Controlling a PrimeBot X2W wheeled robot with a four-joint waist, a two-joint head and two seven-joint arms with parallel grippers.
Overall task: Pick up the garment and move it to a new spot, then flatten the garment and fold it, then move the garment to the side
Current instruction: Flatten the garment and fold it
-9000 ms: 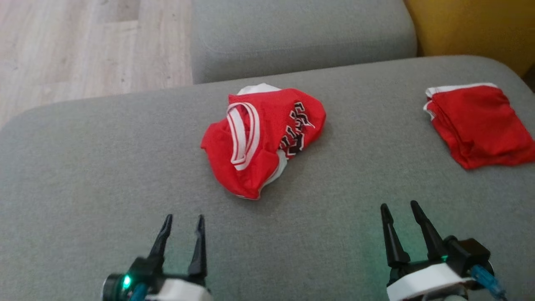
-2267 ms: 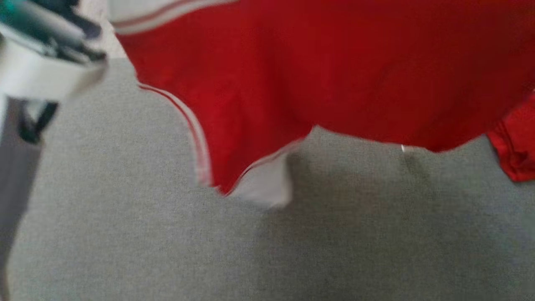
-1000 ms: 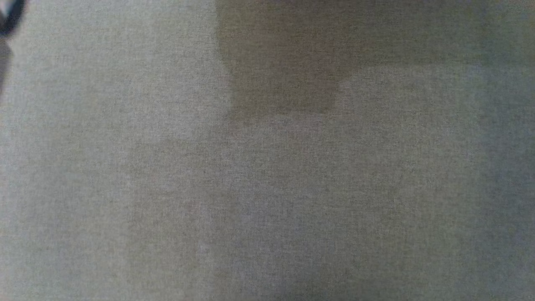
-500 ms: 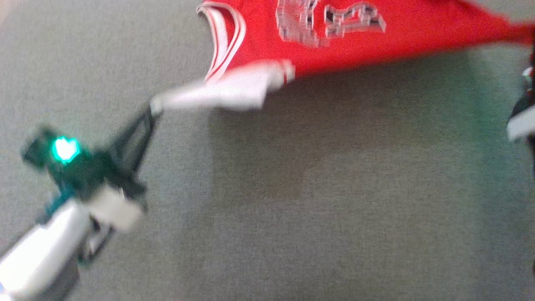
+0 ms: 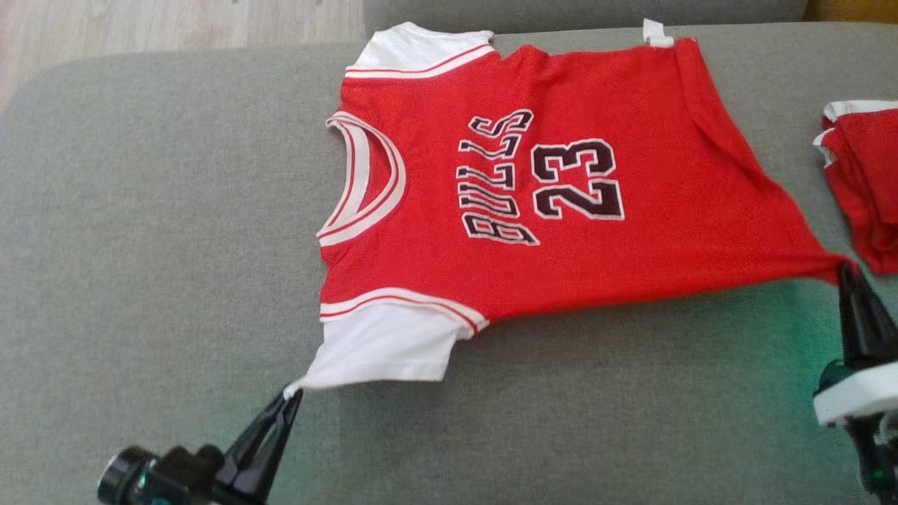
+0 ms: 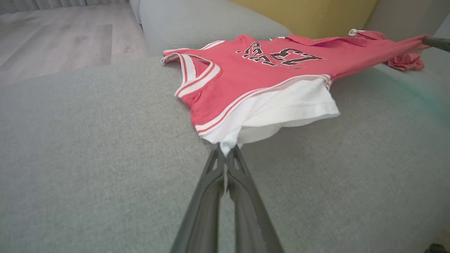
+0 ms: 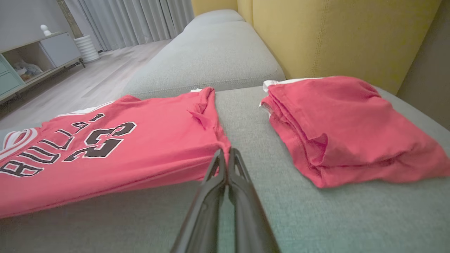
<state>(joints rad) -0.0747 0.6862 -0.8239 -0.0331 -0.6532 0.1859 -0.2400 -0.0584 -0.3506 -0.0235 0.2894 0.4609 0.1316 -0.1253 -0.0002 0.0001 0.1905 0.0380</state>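
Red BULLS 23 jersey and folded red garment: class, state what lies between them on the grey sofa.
A bare strip of grey sofa cushion separates the red jersey from the folded red garment, seen in the right wrist view.

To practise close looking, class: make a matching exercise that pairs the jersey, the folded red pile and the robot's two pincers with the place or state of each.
Things:
1 jersey
2 folded pile
3 left pincer
4 right pincer

States:
A shut on the white sleeve
B lies at the right of the sofa
C shut on the red hem corner
D spread out, print up

Pairs: 1-D, 2-B, 3-A, 4-C
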